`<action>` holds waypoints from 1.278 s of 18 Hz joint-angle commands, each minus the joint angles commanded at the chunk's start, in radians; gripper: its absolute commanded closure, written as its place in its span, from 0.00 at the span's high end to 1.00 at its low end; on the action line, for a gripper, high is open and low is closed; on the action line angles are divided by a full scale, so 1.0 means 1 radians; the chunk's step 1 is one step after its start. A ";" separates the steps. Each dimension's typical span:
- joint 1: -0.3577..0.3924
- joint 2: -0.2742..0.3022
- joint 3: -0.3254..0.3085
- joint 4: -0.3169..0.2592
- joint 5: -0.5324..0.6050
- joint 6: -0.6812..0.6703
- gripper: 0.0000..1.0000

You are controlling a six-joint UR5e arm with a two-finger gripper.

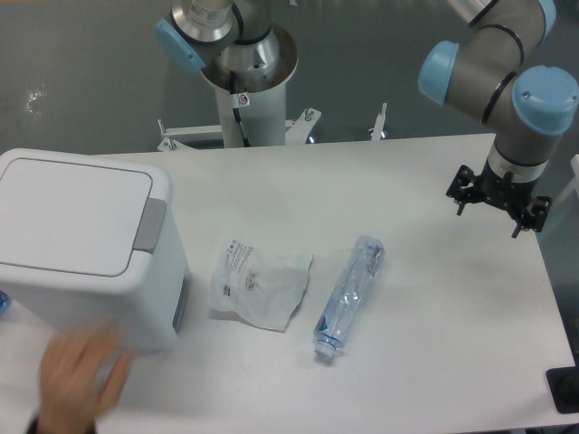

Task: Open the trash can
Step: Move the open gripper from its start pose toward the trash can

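The trash can (86,271) is a large white boxy bin at the table's left edge. Its flat lid (68,215) lies shut, with the grey push tab (150,224) on its right side. My gripper (498,201) hangs at the table's far right, well away from the can. I see it from above, under the grey and blue wrist. Its black fingers show, spread apart, so it is open. Nothing shows in it.
A crumpled clear plastic bag (260,283) and a clear plastic bottle (351,294) lie on the white table (434,362) between can and gripper. A blurred human hand (77,378) is at the can's lower left corner. A black object (565,391) sits at the right edge.
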 joint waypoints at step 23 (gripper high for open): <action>-0.239 0.090 0.028 -0.095 -0.107 -0.534 1.00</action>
